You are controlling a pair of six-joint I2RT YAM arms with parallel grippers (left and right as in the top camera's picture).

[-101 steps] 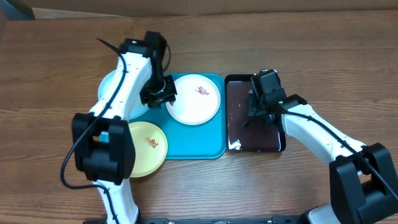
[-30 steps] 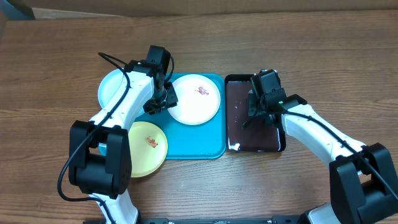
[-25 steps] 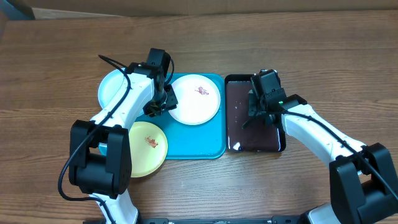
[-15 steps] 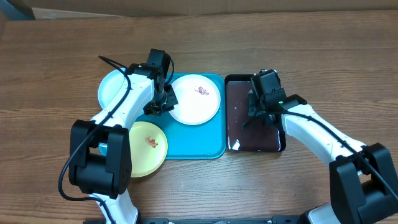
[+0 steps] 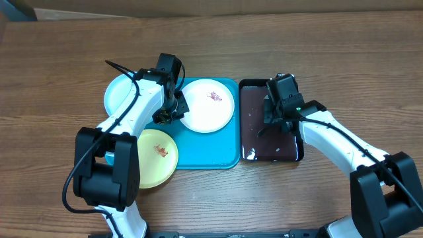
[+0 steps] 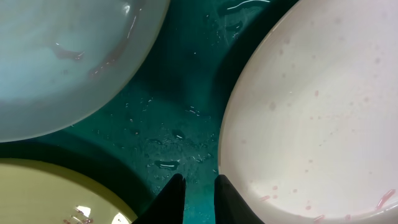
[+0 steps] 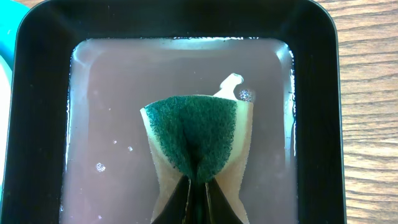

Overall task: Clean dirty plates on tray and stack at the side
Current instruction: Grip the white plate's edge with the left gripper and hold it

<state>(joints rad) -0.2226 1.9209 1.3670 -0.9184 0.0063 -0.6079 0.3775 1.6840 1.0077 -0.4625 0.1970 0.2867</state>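
Left gripper (image 6: 196,186), fingers nearly together and empty, has dropped between white plate (image 6: 311,118) and light blue plate (image 6: 68,56); right gripper (image 7: 196,193) pinches a sponge (image 7: 196,140) over the brown basin (image 7: 37,93), unmoved.

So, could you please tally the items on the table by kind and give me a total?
Plates: 3 (light blue, white, pale yellow)
Tray: 1
Dark basin: 1
Sponge: 1, clamped in the right pincer
Total: 6
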